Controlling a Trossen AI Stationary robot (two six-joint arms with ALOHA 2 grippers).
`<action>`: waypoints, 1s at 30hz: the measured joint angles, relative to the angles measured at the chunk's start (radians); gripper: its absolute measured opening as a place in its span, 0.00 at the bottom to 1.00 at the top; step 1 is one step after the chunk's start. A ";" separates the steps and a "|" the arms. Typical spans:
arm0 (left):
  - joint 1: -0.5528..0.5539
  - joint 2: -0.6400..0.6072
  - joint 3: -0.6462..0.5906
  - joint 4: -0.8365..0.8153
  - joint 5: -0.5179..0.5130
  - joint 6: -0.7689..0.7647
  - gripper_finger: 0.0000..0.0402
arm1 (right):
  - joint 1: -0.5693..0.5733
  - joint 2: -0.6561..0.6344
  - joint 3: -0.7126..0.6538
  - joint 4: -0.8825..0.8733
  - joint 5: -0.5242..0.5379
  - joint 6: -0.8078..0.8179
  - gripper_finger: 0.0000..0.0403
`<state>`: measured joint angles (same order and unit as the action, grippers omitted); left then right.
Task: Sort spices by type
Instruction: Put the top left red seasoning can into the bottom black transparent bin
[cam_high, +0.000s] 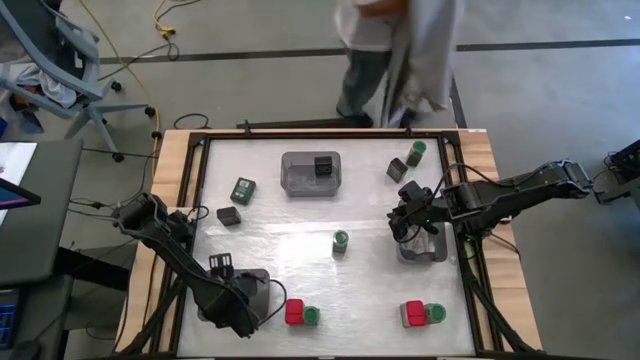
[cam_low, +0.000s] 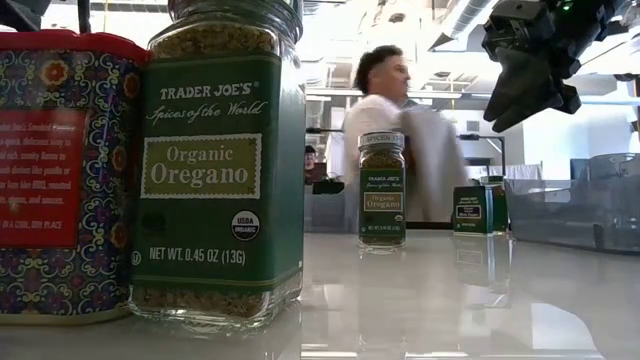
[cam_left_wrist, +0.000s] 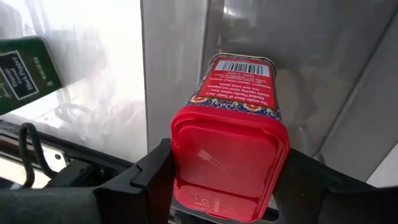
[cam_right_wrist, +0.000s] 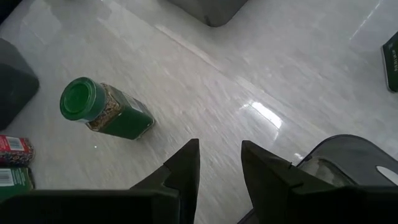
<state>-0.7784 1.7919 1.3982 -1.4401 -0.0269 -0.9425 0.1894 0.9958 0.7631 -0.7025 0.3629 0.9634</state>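
Spices could fall: the left tool is clamped on a red tin, which might slip. The right tool hangs with its fingers a little apart, holding nothing, and could bump the grey tray.

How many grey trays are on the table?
3. The back tray at centre holds a black container. The right tray lies under the right gripper. The front-left tray is partly covered by the left arm.
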 joint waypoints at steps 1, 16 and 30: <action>0.000 0.000 -0.012 0.007 0.002 0.000 0.51 | 0.000 0.000 0.000 0.000 0.000 0.000 0.36; 0.005 -0.035 -0.061 0.051 0.048 0.052 0.52 | 0.028 0.000 0.000 0.000 0.000 0.011 0.36; 0.029 -0.041 -0.115 0.075 0.074 0.090 0.53 | 0.032 0.000 0.000 0.000 0.000 0.016 0.36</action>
<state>-0.7497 1.7506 1.2831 -1.3651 0.0470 -0.8527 0.2209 0.9958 0.7631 -0.7025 0.3634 0.9791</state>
